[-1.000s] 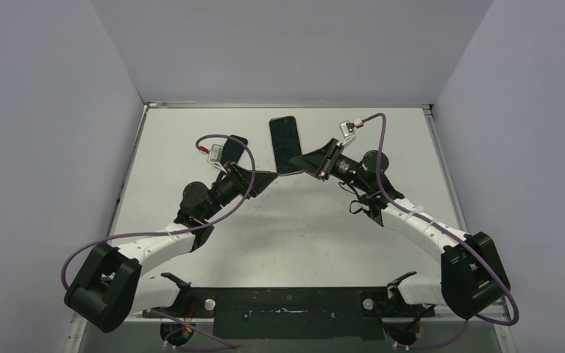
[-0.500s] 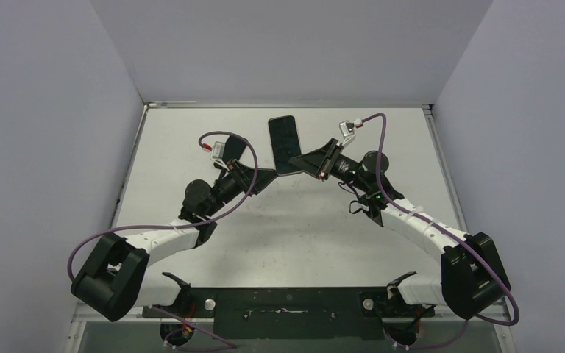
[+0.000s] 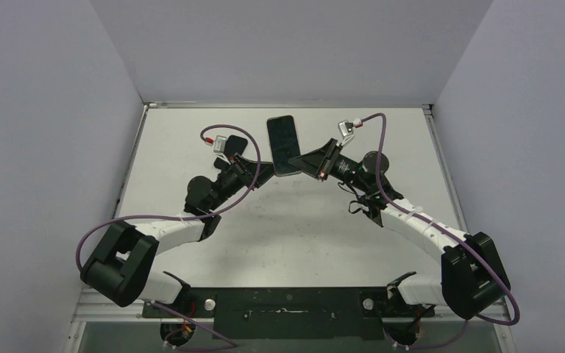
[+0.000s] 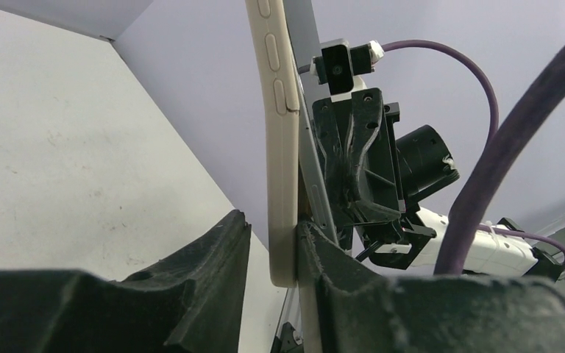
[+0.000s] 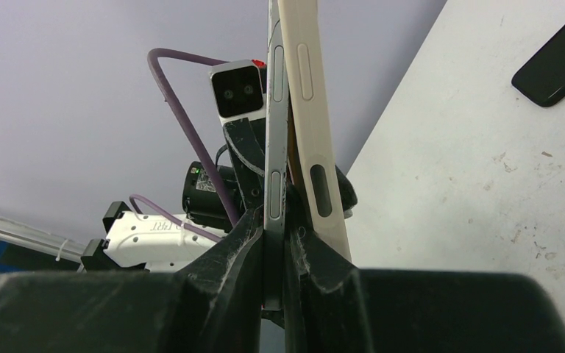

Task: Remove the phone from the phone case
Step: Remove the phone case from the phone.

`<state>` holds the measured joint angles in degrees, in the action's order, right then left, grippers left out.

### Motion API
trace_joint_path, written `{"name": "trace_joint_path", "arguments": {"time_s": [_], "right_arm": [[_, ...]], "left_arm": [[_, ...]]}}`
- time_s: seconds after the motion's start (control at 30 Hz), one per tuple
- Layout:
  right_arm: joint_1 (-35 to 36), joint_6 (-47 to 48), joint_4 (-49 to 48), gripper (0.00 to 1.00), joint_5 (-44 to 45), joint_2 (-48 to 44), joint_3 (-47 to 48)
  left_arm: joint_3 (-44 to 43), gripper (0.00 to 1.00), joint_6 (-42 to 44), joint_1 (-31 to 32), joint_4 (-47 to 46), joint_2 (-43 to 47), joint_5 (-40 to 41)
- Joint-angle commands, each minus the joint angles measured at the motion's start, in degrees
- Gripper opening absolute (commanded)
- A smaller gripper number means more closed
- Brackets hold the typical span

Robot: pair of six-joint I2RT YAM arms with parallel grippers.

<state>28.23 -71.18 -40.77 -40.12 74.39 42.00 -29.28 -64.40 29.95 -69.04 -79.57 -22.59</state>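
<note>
The left arm point(image 3: 154, 235) has swung in toward the far middle of the worktop point(image 3: 301, 235), its near end shifting right, while the right arm point(image 3: 412, 220) has kept its place. That has carried the left hand point(image 4: 272, 232) onto the near-left corner of the phone point(image 3: 283, 143), and its fingers have drawn closer together. It is not clenched yet: the case point(image 4: 281, 169) stands edge-on between the fingers, one pad touching it, the other just off. The right hand point(image 5: 276, 220) stays clamped on the phone's grey rim, holding it screen-up at the far middle. In the right wrist view the case already gapes away from the phone along that edge. I judge the peel is set up: once the left hand bites the case, drawing the hands apart should free the phone
</note>
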Motion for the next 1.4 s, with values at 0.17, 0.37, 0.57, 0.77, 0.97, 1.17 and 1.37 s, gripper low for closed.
{"name": "trace_joint_path", "arguments": {"time_s": [0.17, 0.37, 0.57, 0.77, 0.97, 1.17, 1.37], "right_arm": [[0.9, 1.1, -6.1, 0.00, -3.2, -1.6, 1.3], [0.9, 2.4, -5.0, 0.00, -3.5, -1.8, 0.8], [0.9, 3.8, -2.9, 0.00, -4.3, -1.7, 0.1], [0.8, 6.1, 0.4, 0.00, -4.6, -2.5, -0.8], [0.6, 7.7, 3.0, 0.00, -4.7, -3.3, -1.2], [0.0, 8.4, 4.3, 0.00, -4.6, -4.4, -1.6], [-2.8, 10.8, 7.9, 0.00, -1.5, -8.2, -3.7]], "left_arm": [[-4.0, 0.05, -1.2, -1.3, -4.9, -2.3, -0.4], [-5.1, 0.00, -0.4, -2.5, -1.2, -2.5, 2.2], [-7.1, 0.00, 0.9, -3.7, 3.0, -2.7, 5.4], [-9.7, 0.00, 0.9, -4.7, 5.1, -3.8, 7.2], [-11.8, 0.00, 1.2, -5.5, 5.1, -5.4, 9.0], [-13.0, 0.00, 2.1, -6.0, 4.9, -6.5, 8.8], [-10.2, 0.00, 4.9, -6.0, 9.3, -7.1, 6.8]]}}
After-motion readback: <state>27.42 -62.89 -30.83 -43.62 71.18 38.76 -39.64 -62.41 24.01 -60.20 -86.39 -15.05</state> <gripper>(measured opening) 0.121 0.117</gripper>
